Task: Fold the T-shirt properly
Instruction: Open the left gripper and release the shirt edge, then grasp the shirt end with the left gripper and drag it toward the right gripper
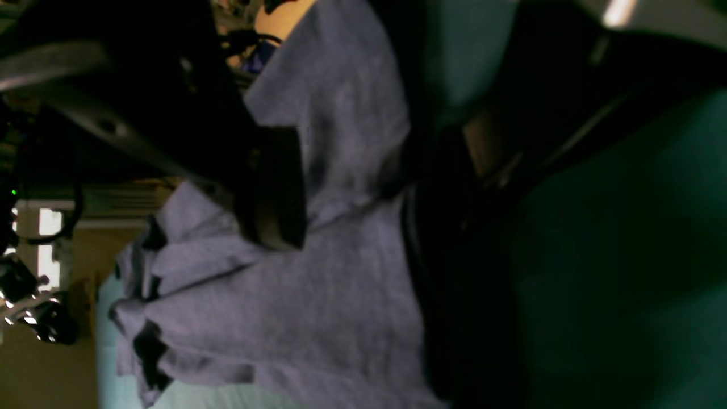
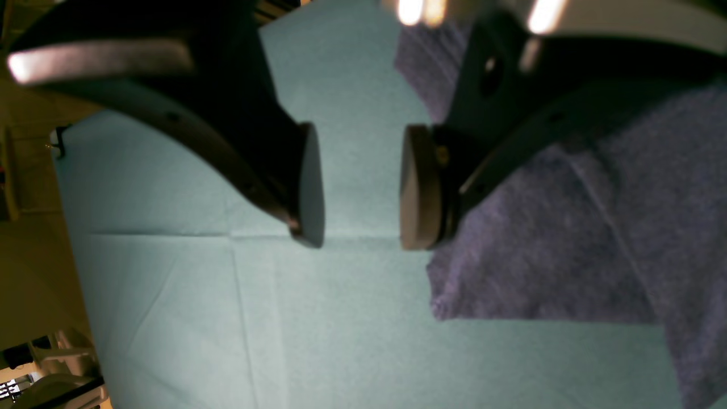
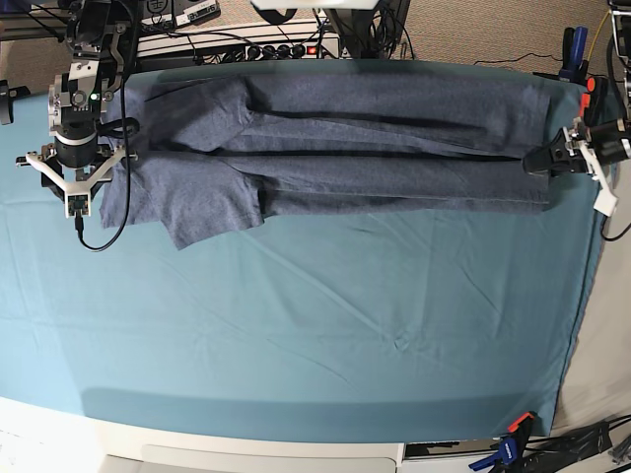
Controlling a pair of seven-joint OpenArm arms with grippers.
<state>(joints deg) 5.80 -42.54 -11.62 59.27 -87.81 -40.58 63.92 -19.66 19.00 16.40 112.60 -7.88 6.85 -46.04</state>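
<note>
The blue-grey T-shirt (image 3: 345, 128) lies stretched lengthwise along the far side of the table, folded into a long band, with a sleeve flap sticking out at lower left. My left gripper (image 3: 540, 161) is at the shirt's right end. In the left wrist view (image 1: 386, 187) its jaws stand apart, straddling the shirt's (image 1: 318, 318) edge. My right gripper (image 3: 77, 202) is open and empty just past the shirt's left end. In the right wrist view (image 2: 360, 187) it hovers over bare cloth, with the shirt's (image 2: 568, 255) corner beside one pad (image 2: 417, 187).
A plain teal cloth (image 3: 296, 325) covers the table. A power strip and cables (image 3: 266, 47) run behind the far edge. Clamps (image 3: 508, 448) sit at the near right corner. The table's right edge is just past my left gripper.
</note>
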